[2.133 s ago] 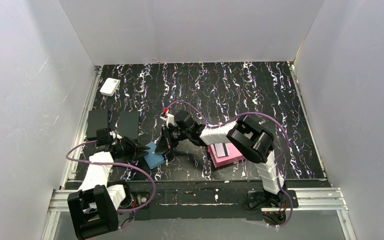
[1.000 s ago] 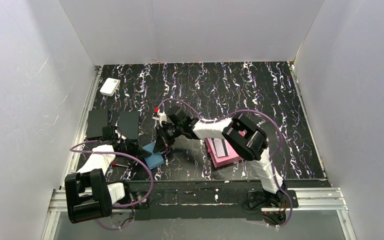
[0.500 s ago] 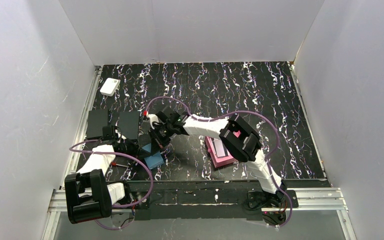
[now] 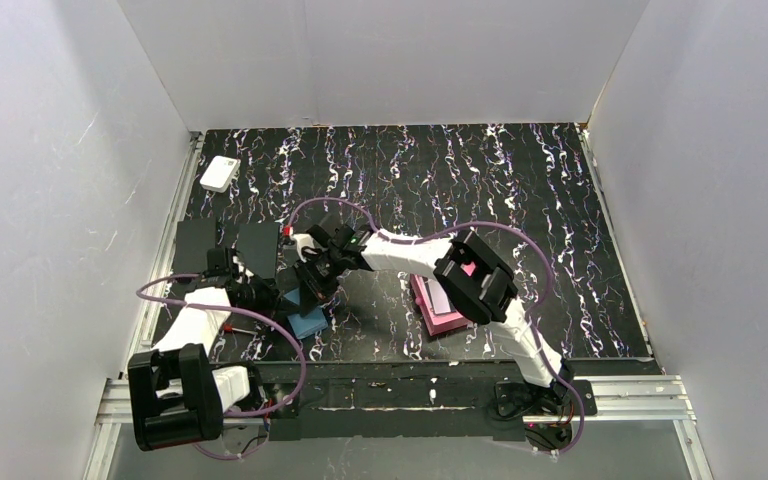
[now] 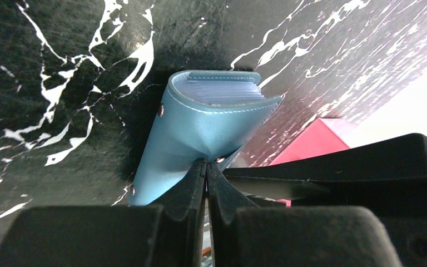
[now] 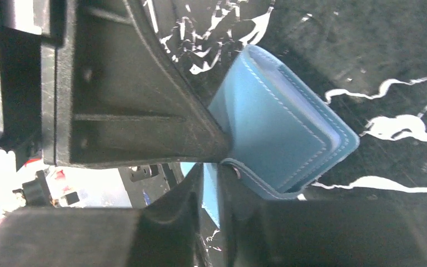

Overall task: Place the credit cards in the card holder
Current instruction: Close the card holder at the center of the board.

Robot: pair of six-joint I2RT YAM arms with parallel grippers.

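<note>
The teal-blue card holder point(image 4: 307, 321) lies at the near left of the mat, with both grippers at its far end. In the left wrist view the card holder point(image 5: 200, 122) shows pale slotted pockets at its far end, and my left gripper point(image 5: 206, 164) is shut on its near edge. In the right wrist view my right gripper point(image 6: 211, 167) is slightly open at a blue flap of the card holder point(image 6: 278, 130), beside a snap. In the top view the left gripper point(image 4: 272, 296) and right gripper point(image 4: 309, 287) nearly touch. A grey-white credit card point(image 4: 444, 296) lies in the pink tray point(image 4: 430, 322).
Two matte black slabs point(image 4: 195, 246) point(image 4: 258, 245) lie just beyond the left gripper. A small white box point(image 4: 220, 173) sits at the far left. The pink tray also shows in the left wrist view point(image 5: 311, 146). White walls enclose the mat on three sides.
</note>
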